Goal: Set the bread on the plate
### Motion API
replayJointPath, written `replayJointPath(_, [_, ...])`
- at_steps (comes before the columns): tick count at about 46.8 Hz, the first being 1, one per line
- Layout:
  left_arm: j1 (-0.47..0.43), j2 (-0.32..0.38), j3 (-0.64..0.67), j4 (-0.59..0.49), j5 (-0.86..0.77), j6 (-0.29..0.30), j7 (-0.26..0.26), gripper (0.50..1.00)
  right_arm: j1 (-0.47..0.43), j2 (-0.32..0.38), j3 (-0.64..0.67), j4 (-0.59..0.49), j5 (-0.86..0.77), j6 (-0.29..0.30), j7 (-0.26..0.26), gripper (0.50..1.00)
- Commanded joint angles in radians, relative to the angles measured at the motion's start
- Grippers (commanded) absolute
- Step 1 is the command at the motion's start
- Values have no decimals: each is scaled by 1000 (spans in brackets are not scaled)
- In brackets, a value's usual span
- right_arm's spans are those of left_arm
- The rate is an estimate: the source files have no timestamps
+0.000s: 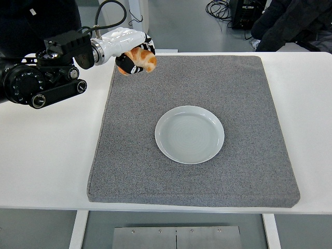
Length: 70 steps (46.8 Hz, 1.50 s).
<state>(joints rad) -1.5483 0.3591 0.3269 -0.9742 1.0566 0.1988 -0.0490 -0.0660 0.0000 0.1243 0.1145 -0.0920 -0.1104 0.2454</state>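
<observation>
Head view: left hand up over the far-left corner of the grey mat, fingers wrapped around the bread, held clear of the surface. Plate mid-mat, bare, well apart.

I see a white table with its near edge along the bottom of my view. A large grey mat lies flat on it, covering most of the middle and leaving bare white margins left and right. A pale round plate sits on the mat, near its centre.
</observation>
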Motion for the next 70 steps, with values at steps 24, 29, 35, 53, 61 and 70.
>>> replayJointPath(24, [-116,-8,-9,72,-116,-124,-17,500,0,0,0,-1,0,0,0,1000])
replayJointPath(29, [-130,-8,-9,74,-116,-133,-17,500,0,0,0,-1,0,0,0,1000])
replayJointPath(35, [-147,-9,-12,80,-119,-142,-17,500,0,0,0,-1,0,0,0,1000])
replayJointPath(53, [-185,-169,-40,149,-135,-162,-17,500,0,0,0,-1,0,0,0,1000])
replayJointPath(61, [-184,-279,-40,193,-135,-162,-17,500,0,0,0,-1,0,0,0,1000])
replayJointPath(70, [-184,-359,-39,236,-135,-162,-18,500,0,0,0,-1,0,0,0,1000])
